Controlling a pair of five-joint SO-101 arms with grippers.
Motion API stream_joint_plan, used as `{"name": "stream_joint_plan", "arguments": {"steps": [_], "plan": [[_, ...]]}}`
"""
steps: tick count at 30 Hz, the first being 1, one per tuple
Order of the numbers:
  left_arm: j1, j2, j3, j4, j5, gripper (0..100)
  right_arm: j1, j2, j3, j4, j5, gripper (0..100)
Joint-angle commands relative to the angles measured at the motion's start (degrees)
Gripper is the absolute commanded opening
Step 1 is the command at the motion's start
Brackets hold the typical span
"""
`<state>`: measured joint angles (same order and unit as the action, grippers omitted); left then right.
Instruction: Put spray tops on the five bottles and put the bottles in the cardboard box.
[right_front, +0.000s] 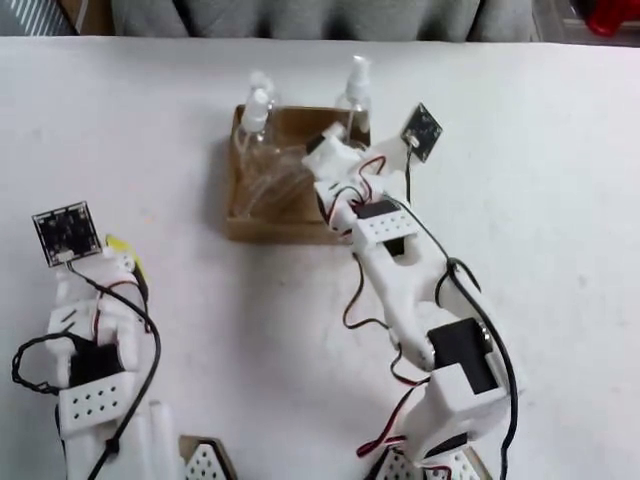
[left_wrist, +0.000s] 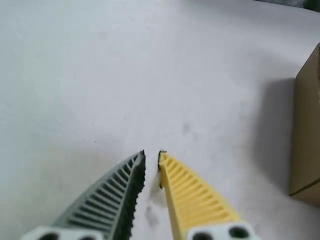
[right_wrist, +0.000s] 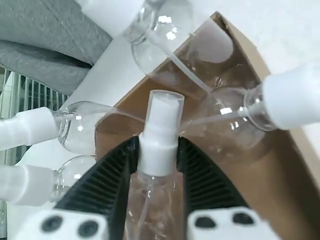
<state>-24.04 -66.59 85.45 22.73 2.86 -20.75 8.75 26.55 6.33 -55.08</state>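
White tabletop (right_front: 560, 200): right gripper (right_wrist: 157, 143) grasps spray-topped bottle (right_wrist: 159, 120), seemingly inside cardboard box (right_front: 262, 228) by its right edge; left gripper (left_wrist: 151, 156) clenched empty, near-left corner.

Bottle (right_wrist: 150, 210), clear plastic: five counted. Spray top (right_wrist: 159, 125), white: five, one on every bottle. Cardboard box (right_front: 270, 230): one. Robot arm (right_front: 420, 290): two. Black square board (right_front: 65, 232) at a wrist: two, one per arm. Table (right_front: 560, 300), white: one.

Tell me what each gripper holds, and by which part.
The right gripper grips a clear plastic spray bottle at its white collar. The left gripper holds nothing.
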Motion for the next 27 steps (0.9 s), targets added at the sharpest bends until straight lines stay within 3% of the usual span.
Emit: {"name": "stream_joint_plan", "arguments": {"steps": [1, 27], "plan": [[0.7, -1.0, -0.6, -1.8, -0.8, 6, 0.0, -3.7, -2.2, 2.5, -0.2, 1.6], [0.7, -1.0, -0.6, -1.8, -0.9, 6, -0.7, -8.2, 0.4, 3.0, 2.8, 1.7]]}}
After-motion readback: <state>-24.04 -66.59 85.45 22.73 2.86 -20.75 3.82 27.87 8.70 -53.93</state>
